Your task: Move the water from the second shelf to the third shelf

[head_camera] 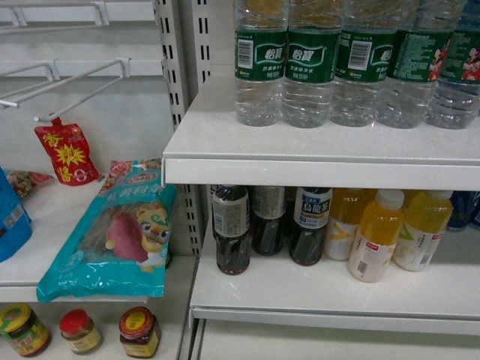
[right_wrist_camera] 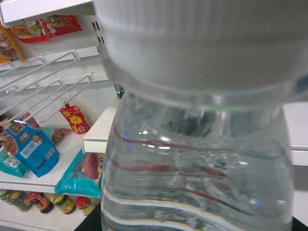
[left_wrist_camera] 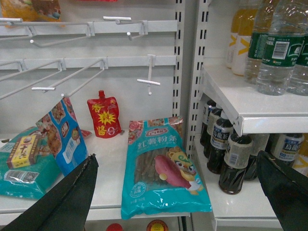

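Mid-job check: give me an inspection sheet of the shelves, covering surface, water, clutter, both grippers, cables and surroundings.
Surface: white shelf with bare space in front of the bottles.
Job's things: water bottles upright in a row on that shelf; one bottle fills the right wrist view, cap uppermost.
Clutter: dark drink bottles and yellow juice bottles on the shelf below; teal snack bag, red pouch, jars to the left.
Grippers: left gripper open, holding nothing; right gripper holding a water bottle.
Cables: nothing seen.
Surroundings: wire hooks, slotted uprights.

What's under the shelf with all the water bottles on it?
Under the white shelf holding the water bottles stand dark drink bottles and yellow juice bottles on a lower shelf. The shelf's front edge covers the tops of the dark bottles, and anything farther back is hidden.
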You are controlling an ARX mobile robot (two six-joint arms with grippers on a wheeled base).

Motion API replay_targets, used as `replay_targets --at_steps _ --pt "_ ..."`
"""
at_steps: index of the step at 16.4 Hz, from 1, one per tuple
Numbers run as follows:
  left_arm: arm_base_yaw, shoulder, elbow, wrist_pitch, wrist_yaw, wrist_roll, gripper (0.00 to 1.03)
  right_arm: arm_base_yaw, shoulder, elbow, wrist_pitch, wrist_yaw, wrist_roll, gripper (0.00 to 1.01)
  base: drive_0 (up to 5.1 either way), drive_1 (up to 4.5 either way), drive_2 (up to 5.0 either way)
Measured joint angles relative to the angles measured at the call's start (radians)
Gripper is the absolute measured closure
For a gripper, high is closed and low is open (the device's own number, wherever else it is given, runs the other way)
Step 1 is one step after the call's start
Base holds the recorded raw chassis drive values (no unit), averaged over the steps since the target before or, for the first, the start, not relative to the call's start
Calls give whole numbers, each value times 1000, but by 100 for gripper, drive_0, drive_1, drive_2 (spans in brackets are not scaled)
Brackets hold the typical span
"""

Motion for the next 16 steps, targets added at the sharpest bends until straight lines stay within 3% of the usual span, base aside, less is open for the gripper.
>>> replay_targets --at_steps 2,6,10,13,16 --pt "0 0 0 0 0 0 5 -13 54 67 -153 -31 -17 59 0 0 0" --pt "0 0 0 0 0 0 5 24 192 99 -22 8 -62 59 0 0 0" --pt "0 0 0 0 0 0 5 55 238 111 26 30 -74 59 0 0 0" --pt "0 0 0 0 0 0 5 149 420 149 209 93 -108 59 0 0 0" --pt "0 0 0 0 0 0 5 175 631 195 364 124 -109 59 0 0 0"
